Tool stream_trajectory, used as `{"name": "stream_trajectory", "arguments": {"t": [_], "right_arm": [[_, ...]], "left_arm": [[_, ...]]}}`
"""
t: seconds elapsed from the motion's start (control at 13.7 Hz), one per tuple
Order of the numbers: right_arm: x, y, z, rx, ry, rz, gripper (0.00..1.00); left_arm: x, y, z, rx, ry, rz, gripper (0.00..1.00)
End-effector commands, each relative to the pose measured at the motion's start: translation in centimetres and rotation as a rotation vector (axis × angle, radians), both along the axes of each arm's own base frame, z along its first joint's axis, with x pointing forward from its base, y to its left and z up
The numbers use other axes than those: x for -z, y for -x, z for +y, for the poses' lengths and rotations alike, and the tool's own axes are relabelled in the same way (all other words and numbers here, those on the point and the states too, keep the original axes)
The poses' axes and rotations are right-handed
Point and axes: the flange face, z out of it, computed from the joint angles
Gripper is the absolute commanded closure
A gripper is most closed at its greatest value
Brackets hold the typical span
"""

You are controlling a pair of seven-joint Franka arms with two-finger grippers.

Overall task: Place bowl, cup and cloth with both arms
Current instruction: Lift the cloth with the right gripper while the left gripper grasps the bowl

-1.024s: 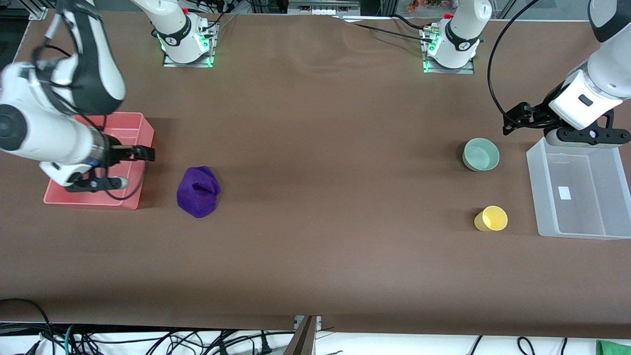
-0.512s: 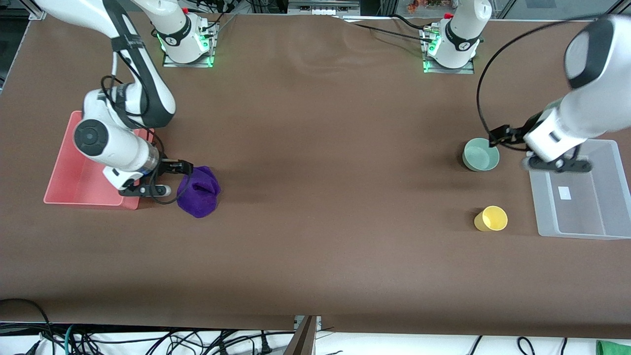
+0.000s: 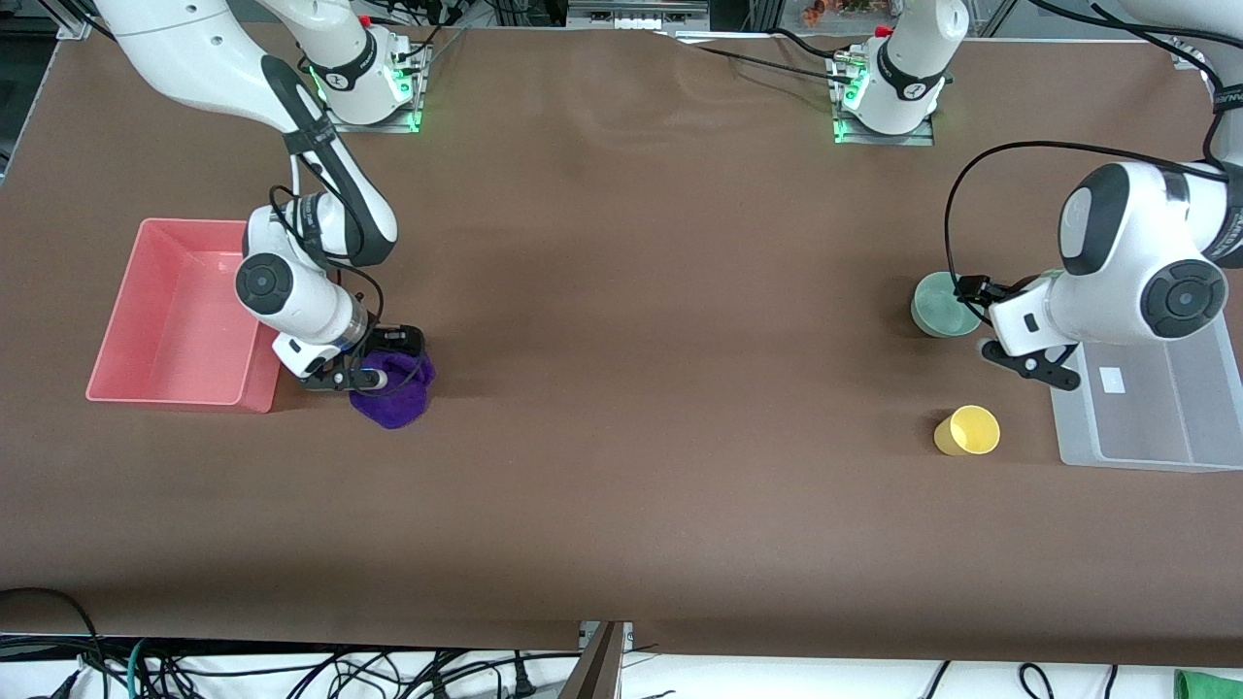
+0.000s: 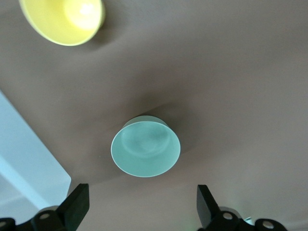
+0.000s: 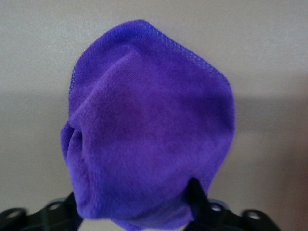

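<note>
Right gripper (image 3: 381,357) is down on the lumpy deep-purple cloth bundle (image 3: 396,392), fingers (image 5: 195,192) spread wide and straddling the fabric, not closed on it. The cloth sits on the brown table (image 3: 641,291) just beside the shallow pink plastic tray (image 3: 175,328), toward the right arm's end. At the left arm's end, the left gripper (image 3: 971,293) hangs over the small glossy mint-green bowl (image 3: 938,305), fingers (image 4: 77,209) apart on either side of it in the left wrist view. The plain yellow plastic cup (image 3: 967,431) stands nearer the front camera than the bowl, near the clear plastic bin (image 3: 1151,408).
</note>
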Motion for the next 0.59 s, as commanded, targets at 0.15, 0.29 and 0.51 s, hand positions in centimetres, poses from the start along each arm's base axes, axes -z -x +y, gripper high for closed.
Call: {"name": "stream_trajectory", "arguments": {"t": [0.15,0.29,0.51], "right_arm": [[-1.9,-0.8,0.2,0.015,-0.006,-0.024,1.00],[-3.9,-1.7,0.0,0.013,-0.004,-0.018,1.00],[-9.8,-3.7,-1.1,0.008,0.016,0.018,1.00]], "left_arm": [[5.7,4.2,1.8,0.350,0.056,-0.109,0.02],[9.2,6.0,1.7,0.517,0.071,-0.168,0.01],[11.9,6.6,2.9,0.639,0.082,-0.203,0.03]]}}
